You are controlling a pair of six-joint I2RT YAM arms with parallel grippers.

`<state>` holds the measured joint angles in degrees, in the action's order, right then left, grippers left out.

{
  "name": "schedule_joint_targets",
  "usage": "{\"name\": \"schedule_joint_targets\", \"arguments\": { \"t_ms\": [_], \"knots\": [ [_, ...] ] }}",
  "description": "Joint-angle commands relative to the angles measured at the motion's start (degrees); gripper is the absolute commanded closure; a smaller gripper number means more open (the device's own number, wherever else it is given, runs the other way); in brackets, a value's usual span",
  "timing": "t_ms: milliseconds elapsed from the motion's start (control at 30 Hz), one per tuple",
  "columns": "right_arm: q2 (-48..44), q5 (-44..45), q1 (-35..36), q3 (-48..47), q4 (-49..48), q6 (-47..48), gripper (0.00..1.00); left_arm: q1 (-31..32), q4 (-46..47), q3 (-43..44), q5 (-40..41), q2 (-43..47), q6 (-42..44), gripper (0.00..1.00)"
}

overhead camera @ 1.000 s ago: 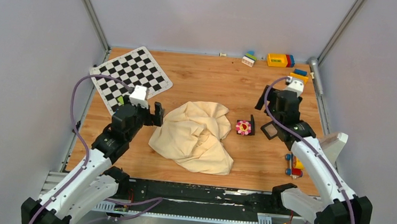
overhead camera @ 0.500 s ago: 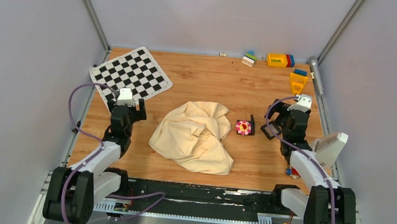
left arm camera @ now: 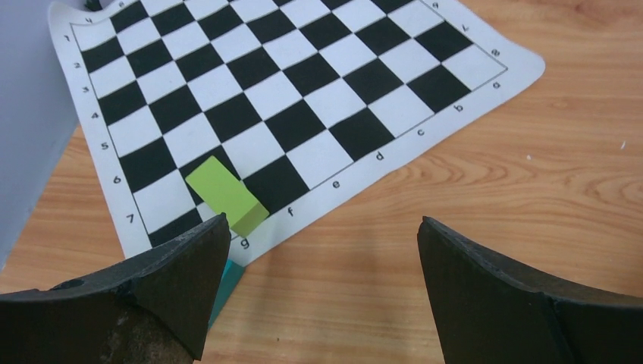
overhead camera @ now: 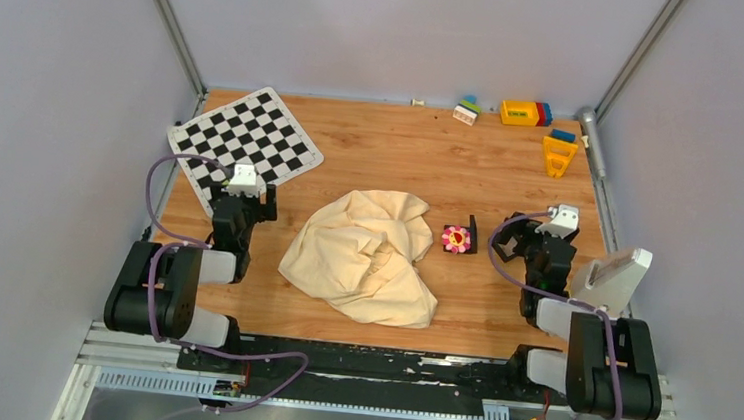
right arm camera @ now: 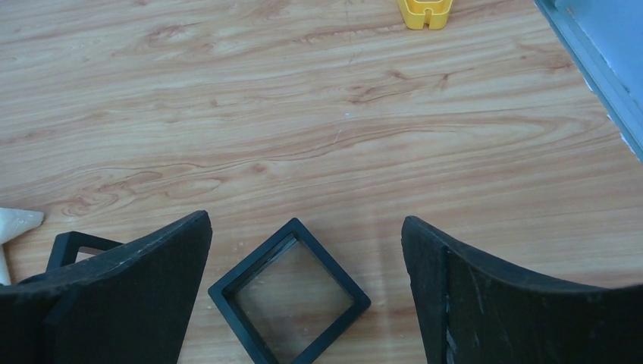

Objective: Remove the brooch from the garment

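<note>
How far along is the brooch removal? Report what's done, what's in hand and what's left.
Done: the brooch lies on the table to the right of the garment, clear of the cloth. In hand: nothing; the left gripper and right gripper are open and empty, both away from the garment. Left: nothing that shows; the job looks finished.

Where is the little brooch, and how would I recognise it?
Find the big crumpled cream cloth in the middle of the wooden table. Just off its right edge, beside a small black stand, lies the brooch. It is the only flower shape: tiny, pink petals round a yellow centre, unlike the blocky toys at the far edge.
</note>
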<state>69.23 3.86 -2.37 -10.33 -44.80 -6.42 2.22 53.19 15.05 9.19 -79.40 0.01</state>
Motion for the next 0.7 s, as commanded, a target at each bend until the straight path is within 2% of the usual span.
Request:
{"name": "schedule_joint_targets", "arguments": {
  "t_ms": [0,133,167,233,667],
  "knots": [
    [5.3,-2.9,-0.6,1.7,-16.6,1.5,0.04,-0.8,3.4,2.0,-2.8,-0.8,2.0,0.00],
    [11.5,-4.0,-0.6,-0.1,-20.1,2.2,0.08,-1.0,4.3,1.9,-3.1,-1.2,1.8,0.00],
    [11.7,-4.3,-0.8,-0.6,-19.2,2.1,0.08,-1.0,4.0,1.9,-3.0,-1.2,1.8,0.00],
    [11.0,-4.7,-1.1,-1.3,-16.3,1.6,0.01,-1.0,5.1,1.5,-3.1,-1.3,1.6,0.00],
    [10.3,-4.7,-1.1,-1.9,-14.8,1.4,0.00,-1.0,4.8,1.6,-4.4,-1.2,2.2,0.00]
  ]
}}
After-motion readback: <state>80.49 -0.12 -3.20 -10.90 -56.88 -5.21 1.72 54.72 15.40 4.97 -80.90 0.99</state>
